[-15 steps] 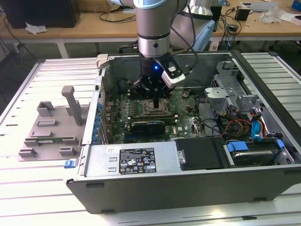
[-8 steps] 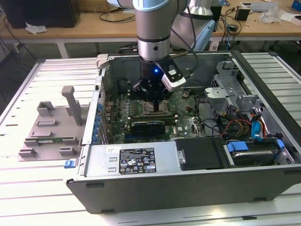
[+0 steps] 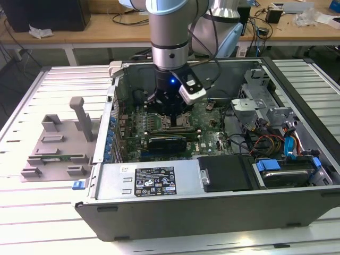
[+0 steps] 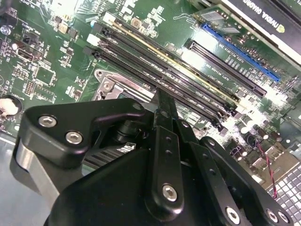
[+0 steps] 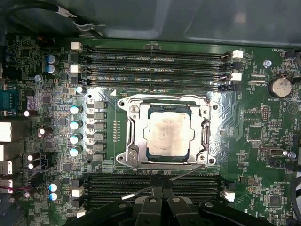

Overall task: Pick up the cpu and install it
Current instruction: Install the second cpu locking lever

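The cpu (image 5: 168, 134), a square chip with a dull silvery top, lies flat inside the metal socket frame (image 5: 129, 136) on the green motherboard (image 5: 56, 103). My gripper (image 5: 162, 189) hovers just beside the socket, over the memory slots (image 5: 117, 186). Its black fingers are shut together with nothing between them. A thin metal socket lever (image 5: 188, 173) runs slanted past the fingertips. In the exterior view my gripper (image 3: 172, 114) reaches down into the open computer case (image 3: 212, 202) and hides part of the socket. The second wrist view has my gripper (image 4: 162, 101) close above the board.
A black card (image 3: 167, 142) lies across the board just in front of my gripper. A grey plastic tray with upright posts (image 3: 58, 143) stands outside the case at the exterior view's left. The power supply (image 3: 154, 180), drive cage (image 3: 260, 101) and cables (image 3: 265, 141) crowd the case.
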Controlling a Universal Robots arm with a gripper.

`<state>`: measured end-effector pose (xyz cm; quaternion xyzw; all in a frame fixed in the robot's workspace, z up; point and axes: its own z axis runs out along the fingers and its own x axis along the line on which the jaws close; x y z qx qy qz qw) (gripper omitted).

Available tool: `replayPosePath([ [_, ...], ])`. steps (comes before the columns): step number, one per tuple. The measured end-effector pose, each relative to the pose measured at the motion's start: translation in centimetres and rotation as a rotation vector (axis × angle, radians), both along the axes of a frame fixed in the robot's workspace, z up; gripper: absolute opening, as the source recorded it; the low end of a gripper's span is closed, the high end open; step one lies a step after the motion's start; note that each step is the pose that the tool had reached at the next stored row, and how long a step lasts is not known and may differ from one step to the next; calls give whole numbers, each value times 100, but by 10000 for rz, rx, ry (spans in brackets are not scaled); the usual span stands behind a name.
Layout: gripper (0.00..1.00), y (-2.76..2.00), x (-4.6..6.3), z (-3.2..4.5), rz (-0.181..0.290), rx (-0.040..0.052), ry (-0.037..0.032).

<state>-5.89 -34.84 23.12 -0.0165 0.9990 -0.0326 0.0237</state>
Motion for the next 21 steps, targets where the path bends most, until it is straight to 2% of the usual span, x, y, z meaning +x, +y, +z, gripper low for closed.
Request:
replayPosePath([
  [9,11,0,-51,-51,0,42,-20],
  [12,11,0,-65,-60,0,106,-29],
  [14,11,-1,-101,-73,1,216,-67],
  [17,11,-5,-168,-82,1,300,-123],
  [19,11,-31,-190,-88,3,319,-131],
  [21,11,-94,-203,-92,1,378,-138],
])
